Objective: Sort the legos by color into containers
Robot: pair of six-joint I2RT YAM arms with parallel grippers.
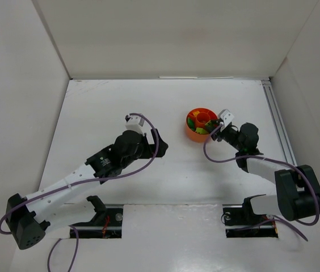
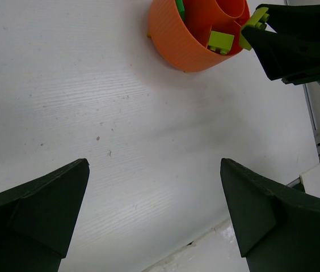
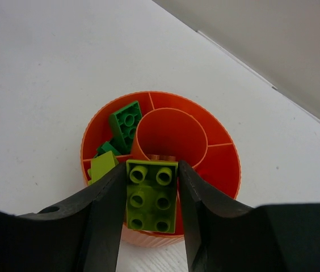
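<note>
Right hand [image 3: 152,170] clamps lime lego [image 3: 151,199] above near rim of orange dish [image 3: 223,170].

Lighting: bright, diffuse, from overhead. Shadows: faint and soft on the white matte tabletop [image 1: 194,175]. Focus: sharp, no glare.

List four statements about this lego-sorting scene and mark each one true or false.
1. The right claw grips a lime brick. True.
2. That brick is held at the rim of the orange dish. True.
3. The left claw holds a red brick. False: it is open and empty, over bare table.
4. The dark green brick lies on the table outside the dish. False: it lies in one of the dish's compartments.
</note>
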